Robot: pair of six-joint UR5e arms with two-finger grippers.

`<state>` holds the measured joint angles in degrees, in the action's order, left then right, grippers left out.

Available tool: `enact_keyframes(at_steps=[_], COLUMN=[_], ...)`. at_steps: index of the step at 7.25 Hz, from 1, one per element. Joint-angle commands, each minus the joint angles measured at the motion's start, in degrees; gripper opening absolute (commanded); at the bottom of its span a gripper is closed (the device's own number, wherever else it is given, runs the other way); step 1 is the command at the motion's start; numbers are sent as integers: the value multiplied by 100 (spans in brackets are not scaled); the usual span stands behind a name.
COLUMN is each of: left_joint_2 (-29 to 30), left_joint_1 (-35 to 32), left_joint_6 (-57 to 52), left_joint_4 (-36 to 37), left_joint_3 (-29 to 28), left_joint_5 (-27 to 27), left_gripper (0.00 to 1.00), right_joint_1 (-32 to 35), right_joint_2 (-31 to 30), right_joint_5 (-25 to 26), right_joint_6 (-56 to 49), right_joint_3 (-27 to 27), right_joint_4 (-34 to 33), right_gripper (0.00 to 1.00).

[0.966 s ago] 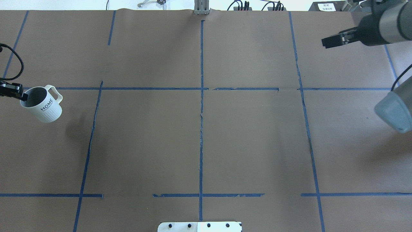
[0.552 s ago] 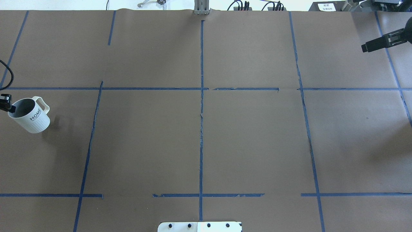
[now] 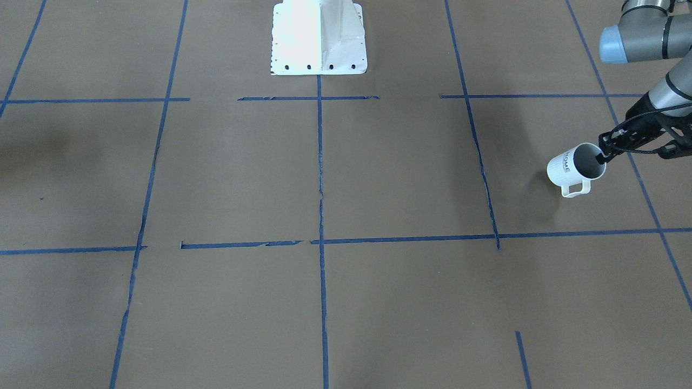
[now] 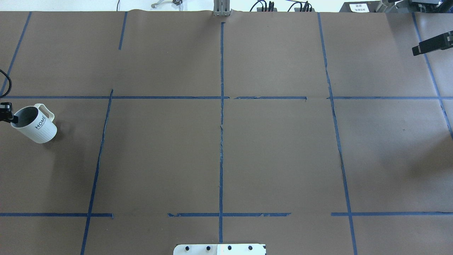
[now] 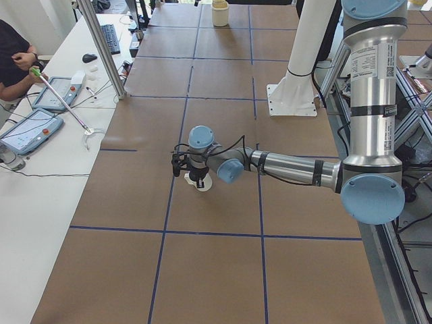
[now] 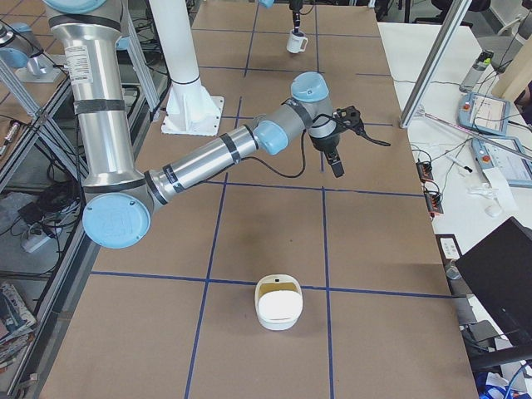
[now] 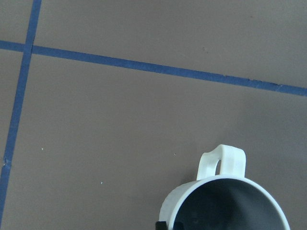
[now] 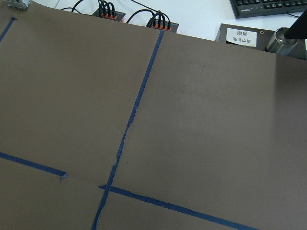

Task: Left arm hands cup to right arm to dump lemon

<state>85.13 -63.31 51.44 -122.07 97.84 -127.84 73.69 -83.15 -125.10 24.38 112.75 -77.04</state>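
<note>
The white cup (image 4: 37,126) with "HOME" on its side stands about upright at the table's left edge, at or just above the paper. My left gripper (image 4: 7,114) is shut on its rim a quarter turn round from the handle; both also show in the front view, the gripper (image 3: 601,157) and the cup (image 3: 573,166). The left wrist view looks down into the cup (image 7: 225,201); the part of its inside that shows is bare grey. No lemon is in view. My right gripper (image 4: 426,46) hangs empty at the far right edge; I cannot tell whether it is open or shut.
The white robot base (image 4: 219,249) stands at the near middle edge. A white and yellow container (image 6: 278,301) sits at the table's right end. A grabber tool (image 5: 84,131) lies at the far edge near a metal post (image 5: 101,47). Blue tape lines cross the brown paper.
My left gripper moved the cup left and lower, from tilted to about upright. My right arm pulled back to the right edge of the overhead view.
</note>
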Motion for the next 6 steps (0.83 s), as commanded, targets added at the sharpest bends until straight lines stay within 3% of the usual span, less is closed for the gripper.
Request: enact_keyframes(at_steps=[1,2,5,6], left_joint_2=[21,4,12,39], left_joint_1=[3,-5,-495,-854], left_joint_6=[51,-10,-316,-1084], left_joint_4=[-317,-326,-134,302], left_joint_3=[-125,-90,269,296], left_joint_5=[40,57,-196,-650], left_gripper=[19,99,100,100], right_joint_1=[23,32,250,452], right_joint_2=[-70,-70,-437,-631], right_joint_5=[-6,-14,-58,-285], right_joint_6=[6,-3,-492,-704], right_joint_3=[98,98,98,116], right_joint_4=[-4,-4,-74,-361], right_gripper=[100,100,100,100])
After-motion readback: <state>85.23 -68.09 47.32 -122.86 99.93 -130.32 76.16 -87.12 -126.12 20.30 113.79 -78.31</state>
